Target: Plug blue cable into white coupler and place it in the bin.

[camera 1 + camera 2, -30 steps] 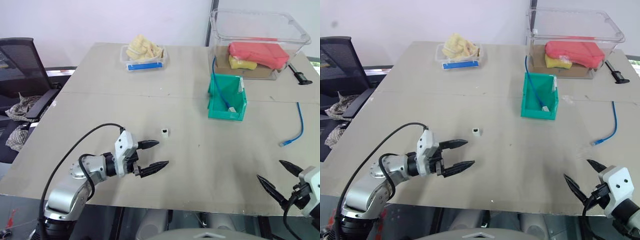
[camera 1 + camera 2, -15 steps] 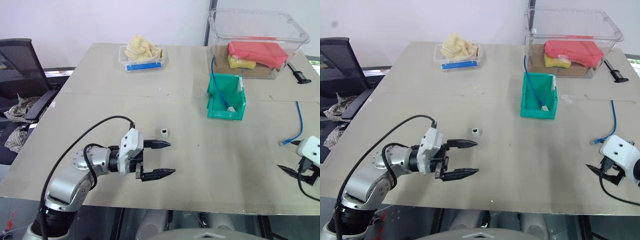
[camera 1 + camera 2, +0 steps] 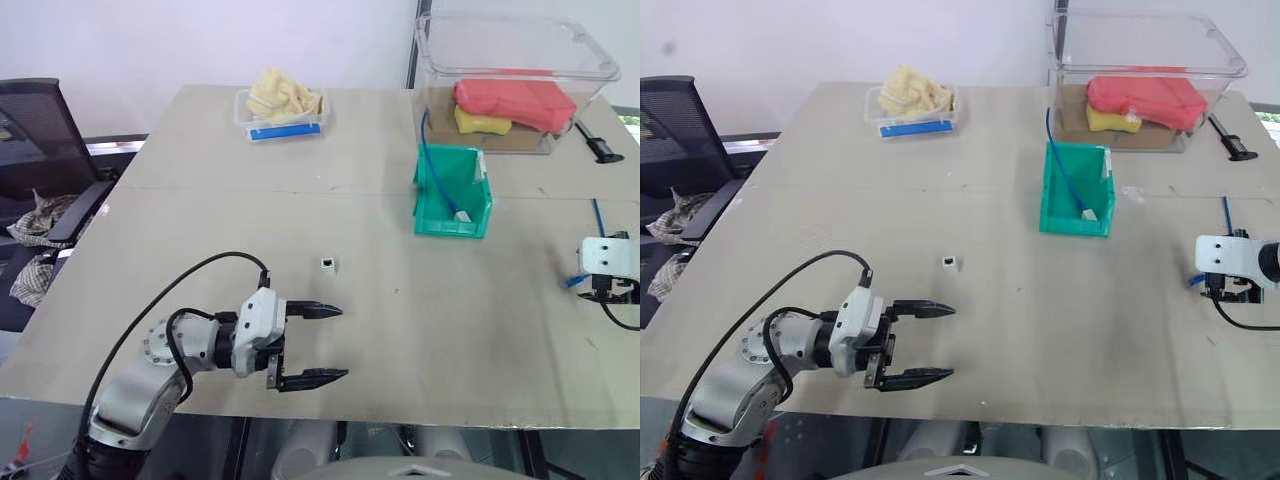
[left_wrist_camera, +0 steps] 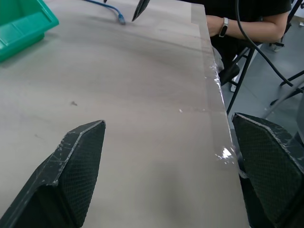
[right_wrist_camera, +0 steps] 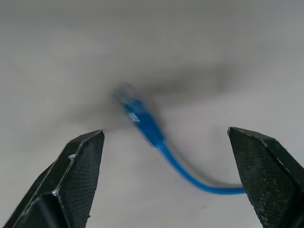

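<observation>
at the counter's (image 3: pixel 200 160) right edge, the right tool (image 5: pixel 164 180) is held open over the plug end of the blue cable (image 5: pixel 145 123), not yet gripped. the plug should be centred between the fingers before closing. the left tool (image 3: pixel 322 345) is open, near the white coupler (image 3: pixel 329 264); the bin (image 3: pixel 440 215) sits farther back.

Two blue cables: one blue cable (image 3: pixel 597 222) lies at the tabletop's right edge, and a second blue cable (image 3: pixel 432 165) hangs into the bin. One white coupler (image 3: pixel 328 264) sits near the tabletop's middle. One teal bin (image 3: pixel 435 215) stands toward the far right corner. One large clear tub (image 3: pixel 505 50) occupies the far right corner, holding one red pad (image 3: pixel 515 98) and one yellow sponge (image 3: pixel 480 121). One small clear tray (image 3: pixel 285 122) rests by the far edge. One black office chair (image 3: pixel 40 130) stands off the tabletop's left edge.
</observation>
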Action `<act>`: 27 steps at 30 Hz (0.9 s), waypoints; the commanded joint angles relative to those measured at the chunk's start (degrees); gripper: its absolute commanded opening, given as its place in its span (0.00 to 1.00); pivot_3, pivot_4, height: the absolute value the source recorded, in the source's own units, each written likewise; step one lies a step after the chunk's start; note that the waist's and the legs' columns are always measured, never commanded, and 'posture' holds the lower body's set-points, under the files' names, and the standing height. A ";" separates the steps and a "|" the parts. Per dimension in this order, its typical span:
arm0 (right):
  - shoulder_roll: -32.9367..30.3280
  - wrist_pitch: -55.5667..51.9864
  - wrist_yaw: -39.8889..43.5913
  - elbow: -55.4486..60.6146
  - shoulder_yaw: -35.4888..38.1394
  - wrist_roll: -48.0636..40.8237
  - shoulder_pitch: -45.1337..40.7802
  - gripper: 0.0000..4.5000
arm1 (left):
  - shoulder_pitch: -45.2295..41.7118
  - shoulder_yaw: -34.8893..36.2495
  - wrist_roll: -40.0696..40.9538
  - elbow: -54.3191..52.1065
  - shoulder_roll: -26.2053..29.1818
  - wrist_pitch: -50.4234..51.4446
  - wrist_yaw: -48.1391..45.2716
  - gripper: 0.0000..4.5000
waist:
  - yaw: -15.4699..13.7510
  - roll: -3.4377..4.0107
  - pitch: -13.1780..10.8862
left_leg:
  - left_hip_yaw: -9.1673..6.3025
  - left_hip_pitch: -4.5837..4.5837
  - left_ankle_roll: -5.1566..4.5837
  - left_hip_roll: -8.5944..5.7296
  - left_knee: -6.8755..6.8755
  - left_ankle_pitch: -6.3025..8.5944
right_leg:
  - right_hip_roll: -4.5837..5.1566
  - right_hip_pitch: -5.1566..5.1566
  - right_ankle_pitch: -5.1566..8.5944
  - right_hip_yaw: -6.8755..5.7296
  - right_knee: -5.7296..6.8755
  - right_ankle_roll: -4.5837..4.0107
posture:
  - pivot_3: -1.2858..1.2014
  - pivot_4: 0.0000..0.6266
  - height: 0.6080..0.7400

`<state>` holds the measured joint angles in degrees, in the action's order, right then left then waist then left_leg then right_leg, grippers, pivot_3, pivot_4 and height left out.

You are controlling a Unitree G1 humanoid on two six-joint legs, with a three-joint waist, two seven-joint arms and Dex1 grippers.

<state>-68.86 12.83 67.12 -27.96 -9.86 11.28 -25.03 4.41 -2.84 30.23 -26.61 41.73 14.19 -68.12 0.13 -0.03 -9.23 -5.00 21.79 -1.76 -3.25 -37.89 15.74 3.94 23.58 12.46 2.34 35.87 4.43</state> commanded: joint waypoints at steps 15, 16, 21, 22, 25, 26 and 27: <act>8.47 -8.32 14.91 0.12 0.97 -9.39 -6.96 0.02 | -1.40 -0.57 -0.35 -1.22 -1.83 -0.58 4.12 0.98 | 1.59 -0.44 0.18 | 0.01 -0.15 -0.20 0.14 -0.33 0.12 | 0.05 -0.20 -0.19 0.12 0.08 -0.31 | 0.52 0.24 1.00; 8.38 -13.53 15.40 6.63 2.47 -12.15 -4.10 0.02 | -1.25 -0.58 -0.45 -1.12 -1.95 -0.73 4.13 0.98 | 1.60 -0.38 0.20 | -0.05 -0.11 -0.20 0.16 -0.31 0.12 | 0.04 -0.18 -0.24 0.07 0.08 -0.23 | 0.52 0.24 1.00; 11.29 -40.63 8.40 38.37 2.82 -17.56 4.86 0.02 | -1.34 -0.88 -2.02 0.47 -2.91 -2.21 4.91 0.98 | 1.03 0.12 0.14 | -0.11 0.04 -0.17 0.26 -0.21 0.14 | 0.01 0.10 -0.24 0.03 0.16 -0.21 | 0.52 0.24 1.00; 12.88 -44.58 6.23 41.69 1.52 -17.24 4.71 0.02 | -1.82 -1.08 -2.76 1.09 -3.19 -2.66 5.30 0.98 | 0.89 0.11 0.14 | -0.11 0.09 -0.16 0.25 -0.20 0.14 | 0.01 0.16 -0.24 0.04 0.15 -0.20 | 0.52 0.24 1.00; 17.13 -50.06 1.46 45.72 -3.19 -14.46 3.44 0.02 | -3.80 -2.19 -4.30 2.52 -3.44 -2.30 5.79 0.98 | 0.32 0.08 0.15 | -0.12 0.11 -0.15 0.20 -0.21 0.14 | 0.03 0.15 -0.24 -0.01 0.14 -0.20 | 0.52 0.24 1.00; 18.64 -50.58 -0.40 45.59 -4.83 -13.03 2.80 0.02 | -4.57 -2.59 -5.44 3.05 -3.52 -2.41 6.51 0.98 | 0.03 0.06 0.13 | -0.12 0.10 -0.15 0.19 -0.23 0.14 | 0.03 0.12 -0.24 -0.02 0.12 -0.20 | 0.52 0.24 1.00; 19.95 -49.08 -2.58 43.79 -6.99 -10.53 2.24 0.02 | -5.75 -3.19 -6.71 3.64 -3.36 -1.35 7.60 0.98 | -0.07 0.06 0.13 | -0.16 0.15 -0.15 0.12 -0.25 0.14 | 0.03 0.13 -0.24 -0.08 0.11 -0.20 | 0.52 0.24 1.00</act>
<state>-49.99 -36.35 68.29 16.33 -14.55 -2.85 -21.58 0.34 -5.32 25.49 -23.08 38.28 12.58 -62.02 0.06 0.03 -9.10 -5.16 21.95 -1.91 -3.15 -38.14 15.88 3.95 23.71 12.21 2.25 35.98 4.23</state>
